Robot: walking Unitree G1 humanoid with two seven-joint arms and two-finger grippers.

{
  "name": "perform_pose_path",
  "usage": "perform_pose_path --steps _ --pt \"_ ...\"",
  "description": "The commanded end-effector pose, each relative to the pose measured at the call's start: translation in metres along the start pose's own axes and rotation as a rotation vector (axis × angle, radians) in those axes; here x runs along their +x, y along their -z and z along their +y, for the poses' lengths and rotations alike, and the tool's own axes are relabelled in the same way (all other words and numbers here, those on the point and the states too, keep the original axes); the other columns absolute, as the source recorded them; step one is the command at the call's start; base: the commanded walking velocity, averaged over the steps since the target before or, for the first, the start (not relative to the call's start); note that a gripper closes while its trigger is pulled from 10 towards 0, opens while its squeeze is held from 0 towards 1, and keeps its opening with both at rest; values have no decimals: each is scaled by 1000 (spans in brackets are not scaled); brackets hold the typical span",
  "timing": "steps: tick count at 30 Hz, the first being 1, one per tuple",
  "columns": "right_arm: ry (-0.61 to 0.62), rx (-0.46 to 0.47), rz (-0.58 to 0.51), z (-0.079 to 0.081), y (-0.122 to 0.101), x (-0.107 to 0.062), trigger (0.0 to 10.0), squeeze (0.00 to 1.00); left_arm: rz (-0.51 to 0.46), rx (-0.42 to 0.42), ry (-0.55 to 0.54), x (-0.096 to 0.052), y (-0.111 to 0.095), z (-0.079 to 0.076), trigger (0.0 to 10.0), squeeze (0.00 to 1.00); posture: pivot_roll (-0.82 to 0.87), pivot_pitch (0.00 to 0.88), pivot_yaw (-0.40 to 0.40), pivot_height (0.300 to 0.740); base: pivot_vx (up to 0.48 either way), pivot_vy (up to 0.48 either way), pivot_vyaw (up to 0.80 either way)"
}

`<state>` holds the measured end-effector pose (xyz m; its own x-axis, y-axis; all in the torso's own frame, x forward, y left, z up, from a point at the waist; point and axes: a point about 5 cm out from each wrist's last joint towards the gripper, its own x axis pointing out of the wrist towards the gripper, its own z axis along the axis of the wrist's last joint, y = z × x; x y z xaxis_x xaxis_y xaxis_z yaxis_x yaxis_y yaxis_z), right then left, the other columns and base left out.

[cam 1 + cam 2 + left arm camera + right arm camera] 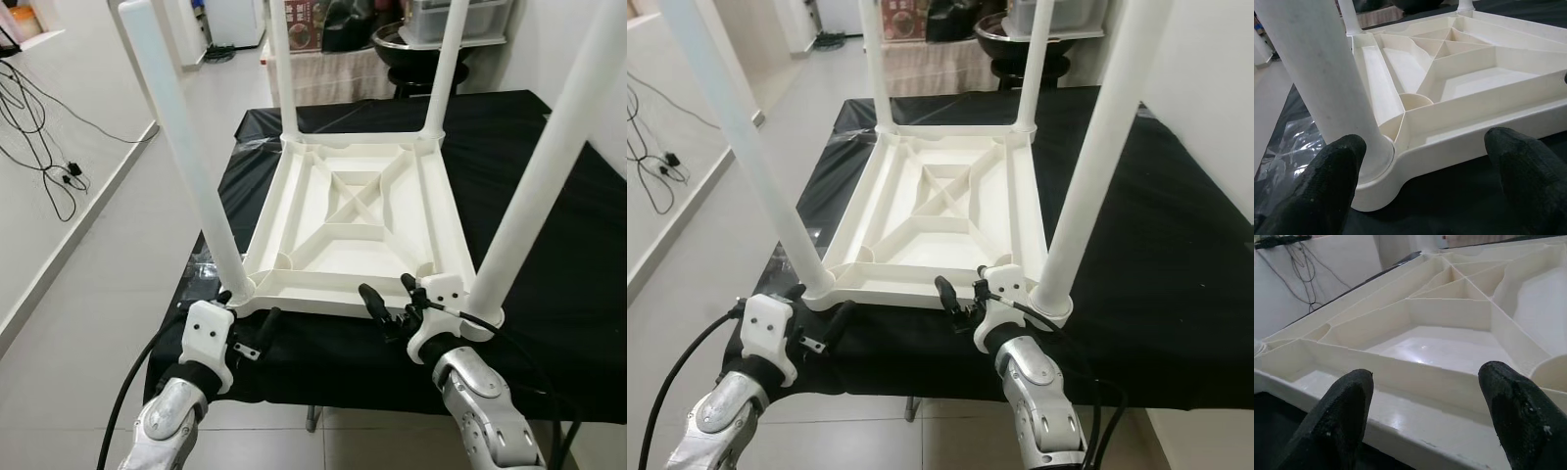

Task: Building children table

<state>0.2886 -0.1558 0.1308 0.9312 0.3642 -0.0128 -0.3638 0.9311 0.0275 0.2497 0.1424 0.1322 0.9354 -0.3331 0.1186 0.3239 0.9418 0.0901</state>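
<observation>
All four legs are in the upturned table (pixel 358 211)! Left gripper (pixel 253 328) and right gripper (pixel 390 299) hover spread wide at its near edge; next, grip and flip.

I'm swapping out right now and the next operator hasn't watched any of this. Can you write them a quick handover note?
Left gripper: open, at the near left corner of the upturned white table, by that corner's leg, holding nothing.
Right gripper: open, at the near edge towards the right corner, holding nothing.
The table lies top down on the black cloth.
Done: all four legs stand in their sockets.
Left: probably grip it, turn it upright.
</observation>
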Motion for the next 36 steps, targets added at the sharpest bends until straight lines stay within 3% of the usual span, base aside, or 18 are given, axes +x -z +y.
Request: perform_pose_path --steps 1,2,5,8,15,19,26,30,36 --pt "-111 28 -22 7 -6 -4 10000 0 20 -13 -8 -6 2 3 10000 0 -70 127 64 740 0 0 0" --pt "-403 -41 -6 14 -20 -20 10000 0 30 -45 -23 -12 2 4 10000 0 -75 129 68 740 0 0 0" --pt "-469 -57 6 16 -23 -25 10000 0 32 -52 -26 -13 2 5 10000 0 -75 129 67 740 0 0 0" --pt "-602 -159 92 9 -29 -35 10000 0 57 -74 -4 -16 7 4 10000 0 -75 128 62 740 0 0 0" --pt "-622 -239 166 -1 -31 -34 10000 0 74 -79 74 -19 8 -2 10000 0 -73 126 59 740 0 0 0" --pt "-601 -213 305 -9 -21 -35 10000 0 96 -72 129 -23 10 -8 10000 0 -69 125 54 740 0 0 0" --pt "-667 -128 367 -14 -21 -47 10000 0 101 -61 123 -22 11 -8 10000 0 -72 122 55 740 0 0 0" --pt "-539 -165 472 -29 -8 -42 10000 0 102 -56 125 -22 11 -8 10000 0 -70 120 54 740 0 0 0" --pt "-287 -120 510 -55 -5 -30 10000 0 98 -28 111 -21 10 -6 10000 0 -69 122 55 740 0 0 0"
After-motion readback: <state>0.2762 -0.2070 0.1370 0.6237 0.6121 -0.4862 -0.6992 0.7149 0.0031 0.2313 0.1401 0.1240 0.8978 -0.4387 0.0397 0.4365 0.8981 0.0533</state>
